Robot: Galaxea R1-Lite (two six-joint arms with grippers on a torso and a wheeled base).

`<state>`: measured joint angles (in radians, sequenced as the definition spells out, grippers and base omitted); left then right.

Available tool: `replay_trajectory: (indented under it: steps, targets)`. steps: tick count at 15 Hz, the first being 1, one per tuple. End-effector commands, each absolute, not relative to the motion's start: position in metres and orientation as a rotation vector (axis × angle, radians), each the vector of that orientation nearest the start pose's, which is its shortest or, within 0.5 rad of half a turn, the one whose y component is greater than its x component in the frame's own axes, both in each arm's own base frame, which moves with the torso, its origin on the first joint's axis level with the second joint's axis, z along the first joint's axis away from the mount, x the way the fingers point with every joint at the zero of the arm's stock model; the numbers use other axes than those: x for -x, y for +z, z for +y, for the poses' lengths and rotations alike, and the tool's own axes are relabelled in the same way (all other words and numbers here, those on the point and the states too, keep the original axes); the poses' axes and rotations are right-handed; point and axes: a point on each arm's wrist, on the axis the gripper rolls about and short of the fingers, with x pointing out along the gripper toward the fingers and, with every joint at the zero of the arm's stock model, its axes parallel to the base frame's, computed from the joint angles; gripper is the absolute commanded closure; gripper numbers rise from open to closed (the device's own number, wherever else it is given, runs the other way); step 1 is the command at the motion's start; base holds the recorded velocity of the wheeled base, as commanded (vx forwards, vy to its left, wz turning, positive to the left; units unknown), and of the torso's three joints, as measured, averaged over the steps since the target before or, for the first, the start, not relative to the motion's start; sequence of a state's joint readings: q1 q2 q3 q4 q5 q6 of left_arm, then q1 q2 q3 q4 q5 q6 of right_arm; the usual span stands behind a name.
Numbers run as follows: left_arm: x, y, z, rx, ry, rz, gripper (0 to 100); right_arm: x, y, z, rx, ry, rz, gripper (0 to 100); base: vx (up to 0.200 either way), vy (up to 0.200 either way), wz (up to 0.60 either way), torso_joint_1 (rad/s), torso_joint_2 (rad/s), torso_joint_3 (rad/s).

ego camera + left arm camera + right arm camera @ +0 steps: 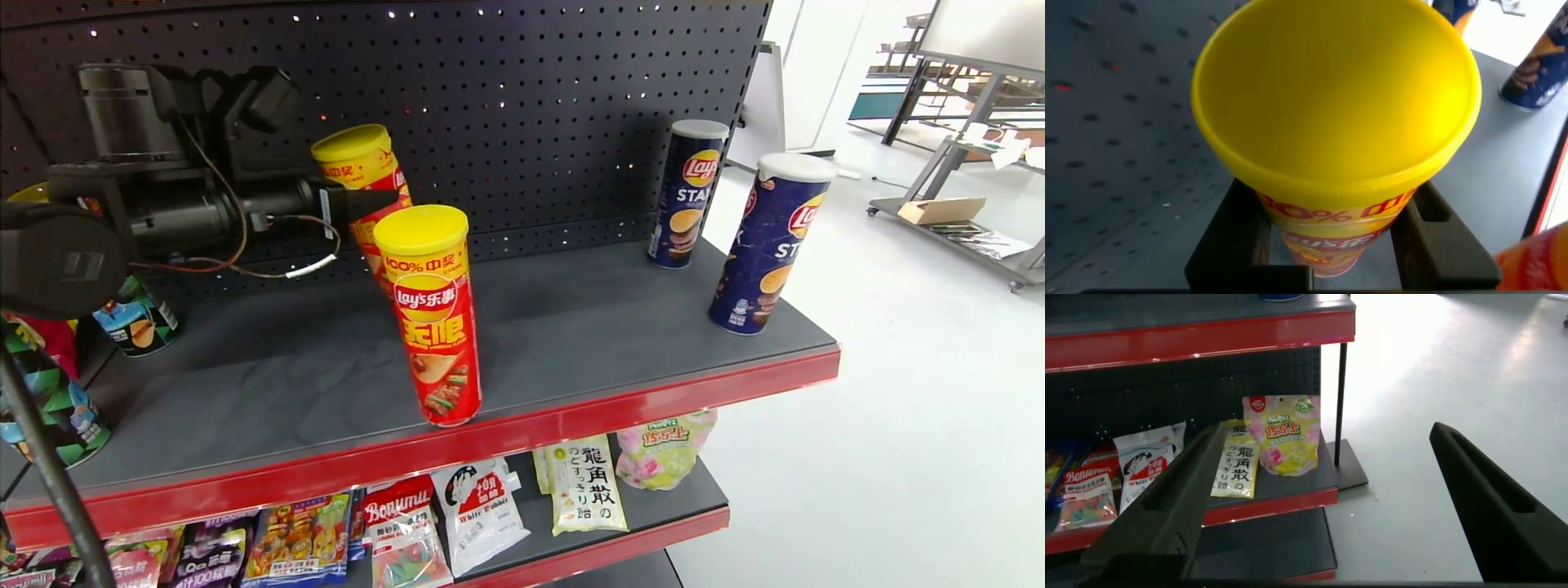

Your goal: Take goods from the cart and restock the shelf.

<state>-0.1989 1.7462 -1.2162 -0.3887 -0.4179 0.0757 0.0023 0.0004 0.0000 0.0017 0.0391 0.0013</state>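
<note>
Left gripper (371, 204) first: clenched on a red chip can (355, 159), gripping across the tube just under the yellow lid, close to the pegboard (531, 106) at the back of the shelf (571, 327). Same story from the left wrist: broad yellow lid of the red chip can (1335, 98) on top, dark fingers (1237, 237) pressed in on both sides of the printed body below. Tilted a touch, top leaning off to the left. Foot hidden behind the neighbour in front, so no telling whether down on the shelf or just above it.

Handling, at a guess: light, a stiff paper tube, strong lengthwise but easy to dent under a hard squeeze. Glossy wrap, so probably slippery. Tall and narrow, so quick to topple on a careless set-down. Best taken across the body, mid to upper, as here. Never by the lid, likely a snap-on and liable to pop.

Moving right: second red can (429, 314), upright at the front edge of the shelf, just in front of the held one and near enough to get knocked.

Further right and well apart: two blue cans, pale lids, both upright, one by the pegboard (688, 193), the other near the front right corner (771, 242).

Right gripper (1329, 433) last: released, fingers spread wide, nothing between them, down by the lower shelf (1266, 508) and its snack bags (1282, 445).
</note>
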Motion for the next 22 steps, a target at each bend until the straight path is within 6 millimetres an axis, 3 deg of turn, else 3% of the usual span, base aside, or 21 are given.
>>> replay_trajectory:
  steps: [1,7,21,22]
  targets:
    - [-0.342,0.246,-0.086,-0.058,-0.641,0.149,100,0.023,0.075,0.001,-0.002,0.043,0.003,0,0.0,0.0,0.0,0.0,0.0,0.0]
    - [-0.357,0.242,-0.096,-0.07,-0.648,0.144,100,0.023,0.075,0.001,-0.002,0.043,0.003,0,0.0,0.0,0.0,0.0,0.0,0.0]
    - [-0.364,0.233,-0.112,-0.139,-0.691,0.141,100,0.023,0.075,0.001,-0.002,0.043,0.003,0,0.0,0.0,0.0,0.0,0.0,0.0]
    - [-0.365,0.232,-0.111,-0.14,-0.69,0.144,0,0.023,0.075,0.001,-0.002,0.043,0.003,0,0.0,0.0,0.0,0.0,0.0,0.0]
